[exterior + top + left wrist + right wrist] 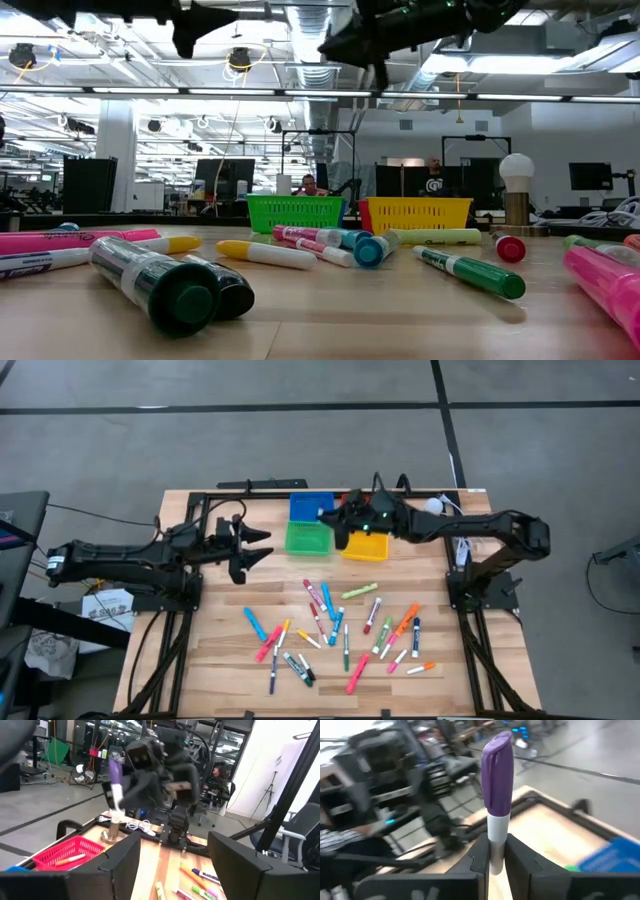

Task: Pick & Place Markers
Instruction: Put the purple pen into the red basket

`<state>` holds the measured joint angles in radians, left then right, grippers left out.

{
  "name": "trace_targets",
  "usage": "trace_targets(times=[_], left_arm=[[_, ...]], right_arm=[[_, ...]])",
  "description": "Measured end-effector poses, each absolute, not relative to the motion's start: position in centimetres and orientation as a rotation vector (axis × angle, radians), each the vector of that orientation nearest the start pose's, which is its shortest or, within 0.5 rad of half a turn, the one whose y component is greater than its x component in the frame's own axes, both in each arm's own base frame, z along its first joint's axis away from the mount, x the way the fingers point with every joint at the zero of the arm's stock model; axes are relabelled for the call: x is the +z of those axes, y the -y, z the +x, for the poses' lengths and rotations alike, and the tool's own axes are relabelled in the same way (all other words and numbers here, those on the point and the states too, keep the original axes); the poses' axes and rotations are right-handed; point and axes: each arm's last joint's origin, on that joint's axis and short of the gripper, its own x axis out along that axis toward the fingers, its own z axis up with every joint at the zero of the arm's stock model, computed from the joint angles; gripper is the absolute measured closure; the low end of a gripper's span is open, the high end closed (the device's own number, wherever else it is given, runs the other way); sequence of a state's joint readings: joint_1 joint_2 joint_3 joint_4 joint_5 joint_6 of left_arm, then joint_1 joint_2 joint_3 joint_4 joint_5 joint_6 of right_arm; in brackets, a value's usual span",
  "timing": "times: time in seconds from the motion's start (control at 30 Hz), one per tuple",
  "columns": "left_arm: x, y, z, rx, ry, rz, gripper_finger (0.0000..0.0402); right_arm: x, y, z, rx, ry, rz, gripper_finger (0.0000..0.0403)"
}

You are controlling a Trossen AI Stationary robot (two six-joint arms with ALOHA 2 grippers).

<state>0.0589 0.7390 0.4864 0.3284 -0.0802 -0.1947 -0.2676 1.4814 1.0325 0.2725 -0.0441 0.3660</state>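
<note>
Several markers (340, 628) lie loose on the near half of the wooden table (220, 650), resting on their sides; the low view shows them close up (160, 282). My right gripper (336, 523) hovers over the bins at the far edge, shut on a marker with a purple cap and white barrel (497, 775), which also shows in the left wrist view (116, 777). My left gripper (256, 550) stands open to the left of the green bin (307, 538), level, with nothing between its fingers (125, 862). My right gripper pinches the marker's white barrel (496, 831), just below the purple cap, between its two fingers. The fingers reach roughly level from the table's right side and lie across the marker. The marker stands upright, cap end up, lifted clear above the bins.
The blue bin (311, 506), the green bin and the yellow bin (365, 547) stand in a cluster at the far middle; a red bin (65, 852) holds a marker. A small lamp with a white ball (433, 505) stands at the far right. Seated people (432, 176) show beyond the table.
</note>
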Motion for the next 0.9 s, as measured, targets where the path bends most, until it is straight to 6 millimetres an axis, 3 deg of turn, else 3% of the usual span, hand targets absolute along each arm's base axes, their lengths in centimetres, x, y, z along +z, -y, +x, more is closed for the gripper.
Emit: trace_targets(times=[0.43,0.77,0.9], left_arm=[[25.3,-1.6,16.6,0.189,0.019,-0.188,0.0170],[23.2,-2.8,16.3,0.260,-0.018,-0.317,0.0169],[23.0,-2.7,16.2,0.235,-0.027,-0.323,0.0170]], right_arm=[[30.2,13.8,28.0,-0.514,-0.304,0.414,0.0371],[31.4,17.4,29.6,-0.615,-0.669,0.333,0.0367],[30.3,18.9,30.4,-0.608,-0.843,0.312,0.0363]])
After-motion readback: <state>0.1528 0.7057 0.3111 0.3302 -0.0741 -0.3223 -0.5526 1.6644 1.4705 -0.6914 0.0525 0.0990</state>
